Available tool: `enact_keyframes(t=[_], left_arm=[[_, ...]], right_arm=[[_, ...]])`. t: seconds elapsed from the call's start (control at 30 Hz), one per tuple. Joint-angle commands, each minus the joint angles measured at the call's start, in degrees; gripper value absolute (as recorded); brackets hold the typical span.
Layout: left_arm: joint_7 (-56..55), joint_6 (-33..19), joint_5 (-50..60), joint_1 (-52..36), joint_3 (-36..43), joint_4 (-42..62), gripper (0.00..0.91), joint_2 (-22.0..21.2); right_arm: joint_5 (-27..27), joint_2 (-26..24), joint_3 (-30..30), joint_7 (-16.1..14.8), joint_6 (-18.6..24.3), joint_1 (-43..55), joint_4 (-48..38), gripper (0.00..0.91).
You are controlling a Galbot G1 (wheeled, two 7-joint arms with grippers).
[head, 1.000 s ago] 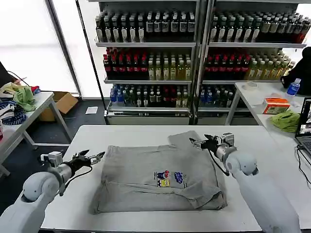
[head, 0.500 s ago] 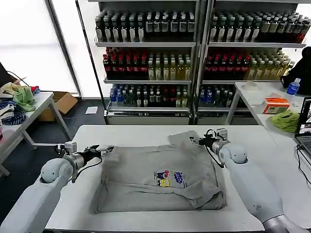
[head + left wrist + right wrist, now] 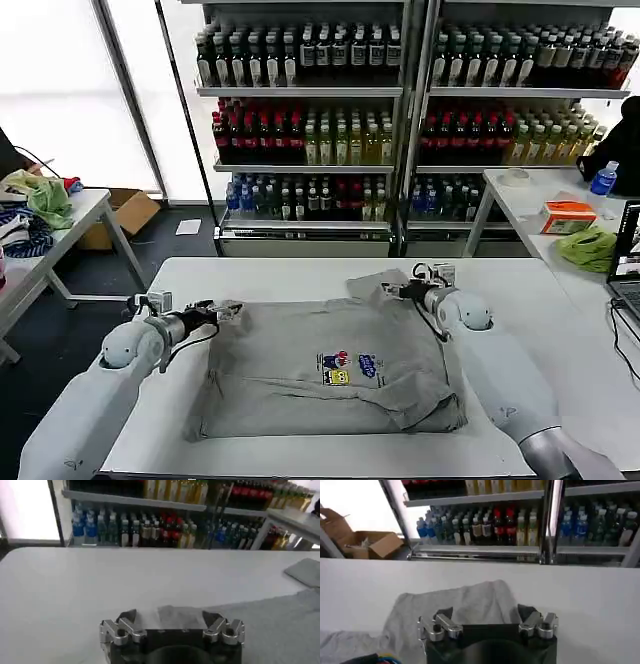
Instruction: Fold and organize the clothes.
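Note:
A grey T-shirt with a small multicoloured chest print lies spread on the white table. One sleeve sticks out at its far right. My left gripper is open at the shirt's far left corner. In the left wrist view that gripper has a grey corner of cloth lying between its wide jaws. My right gripper is open over the sleeve. In the right wrist view its jaws straddle the sleeve cloth.
Shelves of bottles stand behind the table. A side table on the left carries heaped clothes, with a cardboard box beside it. Another table on the right holds a green cloth, an orange box and a bottle.
My left gripper has moved right, from off the shirt to its far left corner. My right gripper has moved left and farther out, onto the sleeve. The shirt has not moved.

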Motion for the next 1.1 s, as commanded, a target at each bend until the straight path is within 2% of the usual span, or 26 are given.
enact_keyframes(t=[0.03, 0.77, 0.9, 1.1], left_arm=[[0.6, 0.1, 0.2, 0.6, 1.4, 0.9, 0.0, -0.6], [0.2, -3.4, -1.9, 1.3, 1.7, 0.3, 0.0, -0.8], [-0.5, -4.6, -2.9, 1.1, 1.8, 0.2, 0.0, -0.9], [-2.1, -6.2, -5.3, 1.5, 1.0, -1.4, 0.0, -1.2]], right_arm=[[0.0, 1.5, -1.0, -0.2, -0.1, 0.6, -2.3, 0.0], [4.0, 1.8, 0.3, -0.9, -0.1, -0.5, -1.1, 0.0], [5.9, 1.7, 0.8, -1.0, 0.0, -0.8, -0.4, 0.0], [12.8, 1.5, 2.9, -1.1, 0.9, -1.8, 1.5, 0.0]])
